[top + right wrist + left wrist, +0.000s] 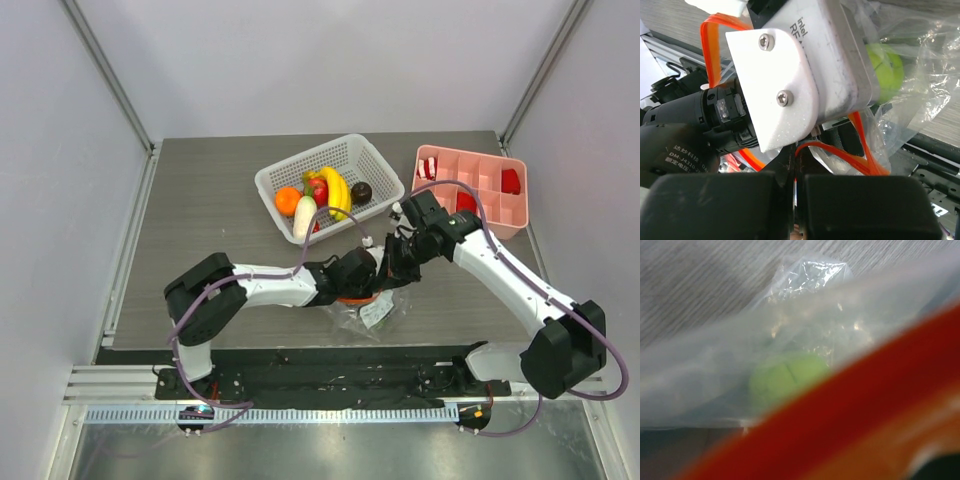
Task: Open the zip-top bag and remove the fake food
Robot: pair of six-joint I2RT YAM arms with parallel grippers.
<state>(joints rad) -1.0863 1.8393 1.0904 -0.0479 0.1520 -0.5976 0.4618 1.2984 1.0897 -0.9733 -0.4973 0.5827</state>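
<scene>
Zip-top bag (pixel 368 314); grey table (pixel 200 210), white walls (pixel 300 60)

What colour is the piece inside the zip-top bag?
Yellow-green. The fake food piece inside the zip-top bag shows best in the right wrist view.

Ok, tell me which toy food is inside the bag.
The green apple; it sits inside the clear bag, the others lie in the white basket.

The top camera looks down from 6 o'clock. Both wrist cameras, very close, share the zip-top bag (pixel 805 315) and green apple (pixel 782 380).
</scene>
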